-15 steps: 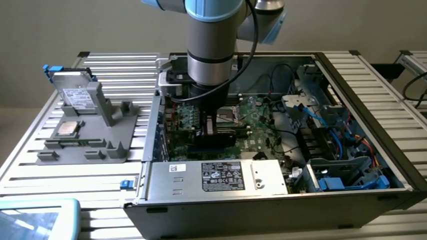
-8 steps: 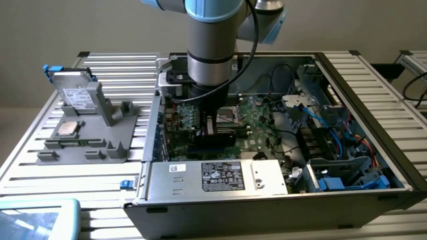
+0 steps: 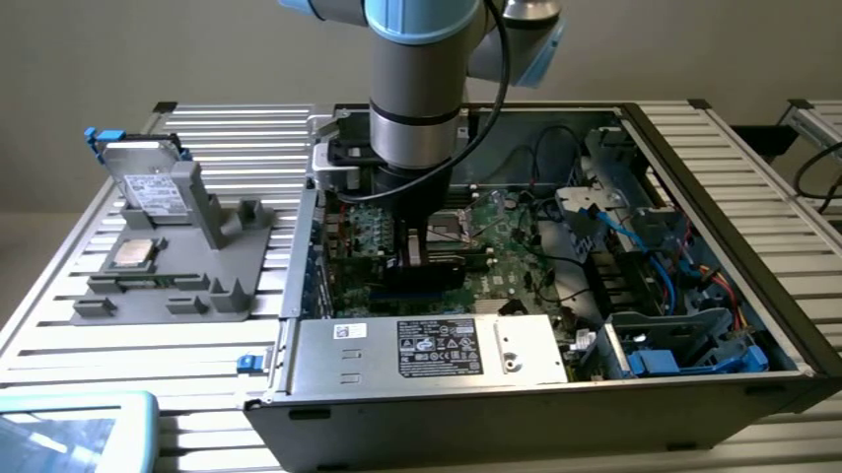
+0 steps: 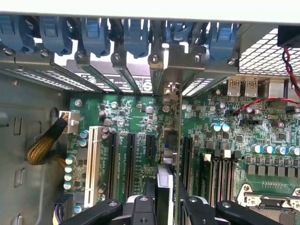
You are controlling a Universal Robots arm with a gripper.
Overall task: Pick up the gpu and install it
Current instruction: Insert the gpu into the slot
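The gripper (image 4: 164, 206) is reaching down into the open case (image 3: 736, 296), its fingers (image 4: 143, 208) closing narrowly on the gpu (image 4: 169, 140). The gpu is standing on edge directly below the gripper, over a slot on the motherboard (image 4: 131, 117), with its bracket (image 4: 161, 75) lying against the rear wall of the case ahead of the gripper. Beside the case, well away from the gripper, a grey rack (image 3: 172, 266) is holding a drive (image 3: 148, 182) and a CPU (image 3: 133, 253).

Plain beige wall (image 3: 197, 49) behind a slatted metal table (image 3: 79, 325).
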